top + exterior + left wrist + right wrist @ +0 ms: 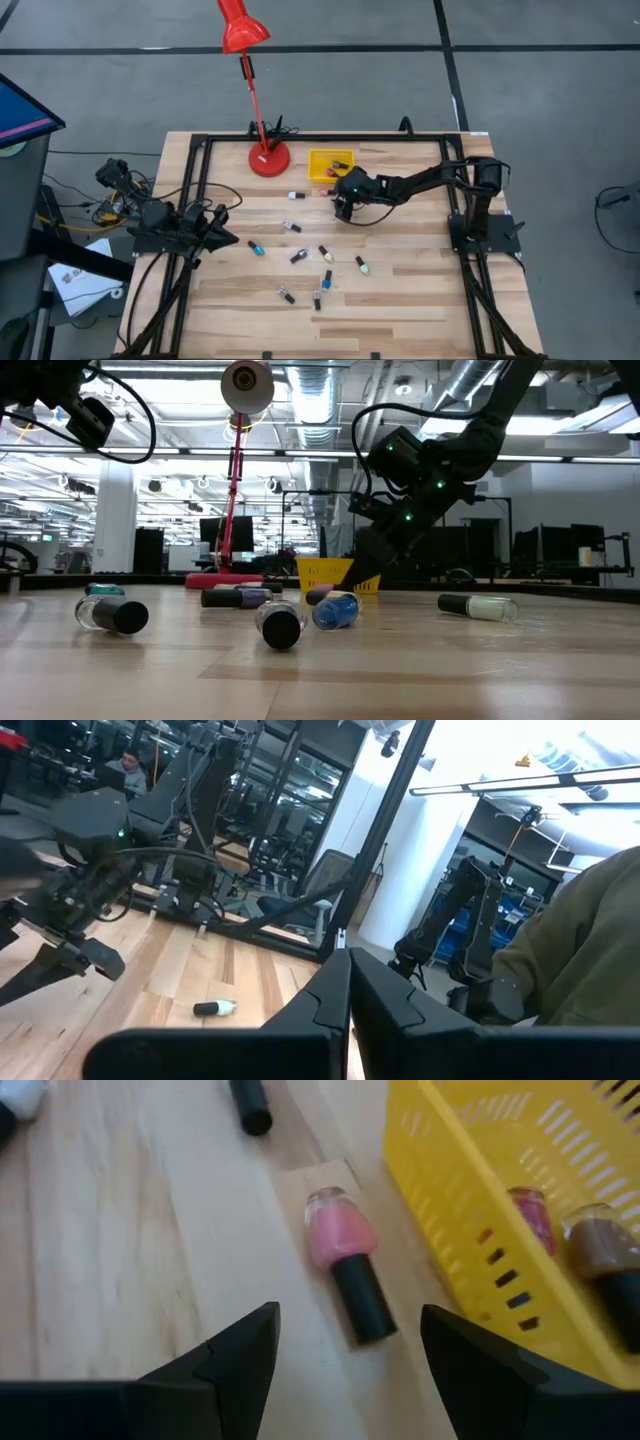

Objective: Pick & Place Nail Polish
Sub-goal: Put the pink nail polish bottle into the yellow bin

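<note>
pink nail polish (345, 1260) lies just ahead of the open right claw (345, 1342) tips.

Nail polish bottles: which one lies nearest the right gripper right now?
The pink bottle with the black cap, lying on its side just outside the yellow bin, directly ahead of the open right gripper. The other loose bottles lie farther off.

No readable text, label, brand, number or sign in any view. Nail polish bottles on table: no legible print. Yellow bin: plain mesh walls, no marking. Red lamp: no lettering. Arms and grippers: green lights only, no legible marks. Room background: too far and blurred for any signage to be read.
</note>
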`<control>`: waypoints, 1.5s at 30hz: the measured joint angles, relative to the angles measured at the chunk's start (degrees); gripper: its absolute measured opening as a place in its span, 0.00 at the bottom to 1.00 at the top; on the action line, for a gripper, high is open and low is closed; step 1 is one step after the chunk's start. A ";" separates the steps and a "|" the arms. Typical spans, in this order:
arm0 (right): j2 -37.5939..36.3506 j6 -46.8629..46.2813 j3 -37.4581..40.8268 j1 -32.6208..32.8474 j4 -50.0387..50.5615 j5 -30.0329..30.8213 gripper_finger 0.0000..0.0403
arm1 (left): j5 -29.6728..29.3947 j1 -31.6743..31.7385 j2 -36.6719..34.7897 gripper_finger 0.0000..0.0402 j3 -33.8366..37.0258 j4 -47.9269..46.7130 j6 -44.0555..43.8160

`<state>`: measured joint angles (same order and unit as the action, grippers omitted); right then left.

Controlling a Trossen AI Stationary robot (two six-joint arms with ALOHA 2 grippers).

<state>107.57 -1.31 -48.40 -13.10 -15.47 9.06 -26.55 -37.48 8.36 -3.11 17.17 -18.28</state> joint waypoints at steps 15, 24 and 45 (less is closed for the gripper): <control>3.12 -1.34 -0.85 0.59 -0.48 -0.92 0.52 | 0.01 0.00 0.00 0.00 0.00 0.17 0.00; 3.38 -1.29 -3.20 0.80 2.30 -2.39 0.24 | 0.00 -0.01 0.00 0.00 0.00 0.47 0.00; 3.17 -4.96 -4.17 3.60 5.15 -2.39 0.12 | 0.02 -0.01 0.00 0.00 0.00 0.89 0.00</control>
<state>110.74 -6.27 -52.58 -9.51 -10.32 6.67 -26.52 -37.49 8.36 -3.11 18.06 -18.28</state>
